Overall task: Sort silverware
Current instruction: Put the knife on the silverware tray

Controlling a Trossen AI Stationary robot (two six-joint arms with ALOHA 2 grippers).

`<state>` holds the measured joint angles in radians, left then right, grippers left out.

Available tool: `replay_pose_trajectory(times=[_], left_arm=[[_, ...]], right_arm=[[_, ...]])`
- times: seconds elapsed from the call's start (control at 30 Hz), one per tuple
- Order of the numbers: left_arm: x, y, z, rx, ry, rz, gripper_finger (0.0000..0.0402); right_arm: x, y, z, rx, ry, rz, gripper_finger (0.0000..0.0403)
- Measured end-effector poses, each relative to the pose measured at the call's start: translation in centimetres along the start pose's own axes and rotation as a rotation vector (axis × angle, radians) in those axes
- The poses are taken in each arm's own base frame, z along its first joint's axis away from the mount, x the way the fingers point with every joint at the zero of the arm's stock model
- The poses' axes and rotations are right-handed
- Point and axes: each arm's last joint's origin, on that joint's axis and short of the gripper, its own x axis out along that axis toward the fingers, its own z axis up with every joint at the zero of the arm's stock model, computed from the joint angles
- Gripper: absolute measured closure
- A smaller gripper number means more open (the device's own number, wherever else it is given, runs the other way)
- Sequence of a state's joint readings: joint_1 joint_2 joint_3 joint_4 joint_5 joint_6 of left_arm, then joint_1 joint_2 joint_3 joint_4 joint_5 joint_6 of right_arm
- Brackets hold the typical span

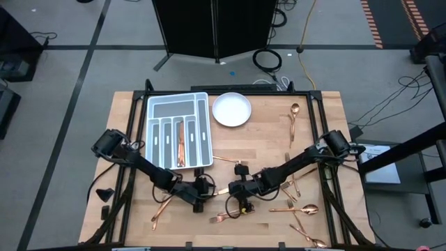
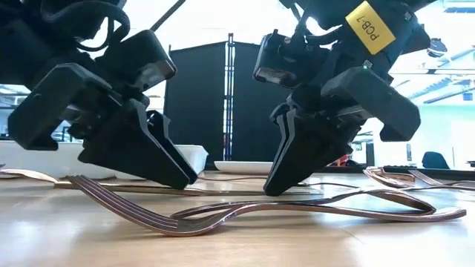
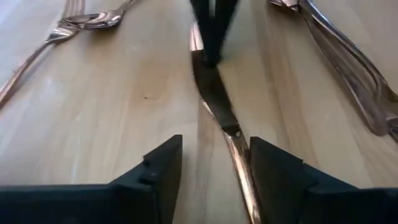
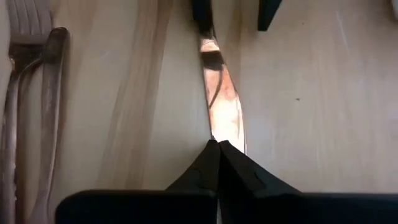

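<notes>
- Knife (image 4: 222, 106): lies flat on the table (image 1: 265, 139) near the front middle, stretched between the two grippers; the low view shows it as a thin strip on the wood behind a fork (image 2: 223, 215).
- Right gripper (image 1: 240, 189): reaches in from the right side, arm stretched low across the table, fingers tipped down to the wood. Its jaws are together, pinched on one end of the knife.
- Left gripper (image 1: 202, 189): comes from the left side, arm likewise low and angled inward, facing the right gripper. Its jaws stand apart, one finger (image 3: 155, 168) on each side of the knife's other end, not clamping it.
- More silverware (image 1: 296, 209) lies scattered on the right and front of the table.
- Tray (image 1: 202, 132): at the back left, a few pieces in a slot.
- Plate (image 1: 231, 109): beside the tray.
</notes>
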<state>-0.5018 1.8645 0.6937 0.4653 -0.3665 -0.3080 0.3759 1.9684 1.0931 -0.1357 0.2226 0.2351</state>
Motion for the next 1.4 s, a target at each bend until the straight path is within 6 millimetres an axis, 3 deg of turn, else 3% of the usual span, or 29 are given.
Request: replay_pose_trajectory(times=[0.13,0.27,0.43,0.5,0.57,0.8,1.13,1.27,1.4], left_arm=[[0.1,0.2,-0.1,0.0,0.03,-0.033,0.0209],[0.2,0.5,-0.2,-0.009,0.056,-0.024,0.0231],[0.2,0.6,-0.2,0.012,0.053,-0.014,0.0316],[0.2,0.6,-0.2,0.025,0.052,-0.003,0.0365],[0.2,0.7,-0.1,0.028,0.047,0.0,0.0389],[0.2,0.6,-0.1,0.03,0.039,0.017,0.0401],[0.2,0.6,-0.1,0.029,0.031,0.014,0.0402],[0.2,0.6,-0.1,0.029,0.03,0.013,0.0402],[0.2,0.5,-0.1,0.028,0.029,0.012,0.0402]], right_arm=[[-2.2,-0.7,1.1,-0.025,-0.064,-0.073,0.0402],[-4.5,-0.9,2.4,-0.022,-0.149,-0.091,0.0402],[-4.2,-1.0,2.2,-0.001,-0.132,-0.091,0.0402],[-3.4,-1.0,1.8,0.01,-0.099,-0.101,0.0402],[-2.3,-1.0,1.2,0.021,-0.061,-0.11,0.0402],[0.4,-0.9,0.0,0.054,-0.02,-0.137,0.0403],[-1.2,-1.3,1.2,0.123,-0.115,-0.202,0.0403],[-1.8,-0.9,1.8,0.118,-0.138,-0.089,0.0386],[-1.9,-0.5,1.9,0.15,-0.109,0.06,0.0336]])
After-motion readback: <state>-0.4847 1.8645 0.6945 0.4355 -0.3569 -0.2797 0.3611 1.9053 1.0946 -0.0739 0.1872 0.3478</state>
